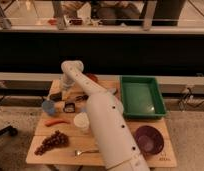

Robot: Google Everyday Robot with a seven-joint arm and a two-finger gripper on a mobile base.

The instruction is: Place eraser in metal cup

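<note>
My gripper [66,94] is hanging over the far-left part of the wooden table [39,150], just right of the small dark eraser, which is lying close to the left edge. I cannot tell its grip. A round blue cup [48,107] is crowding the near side. I am not making out the eraser's axis.
</note>
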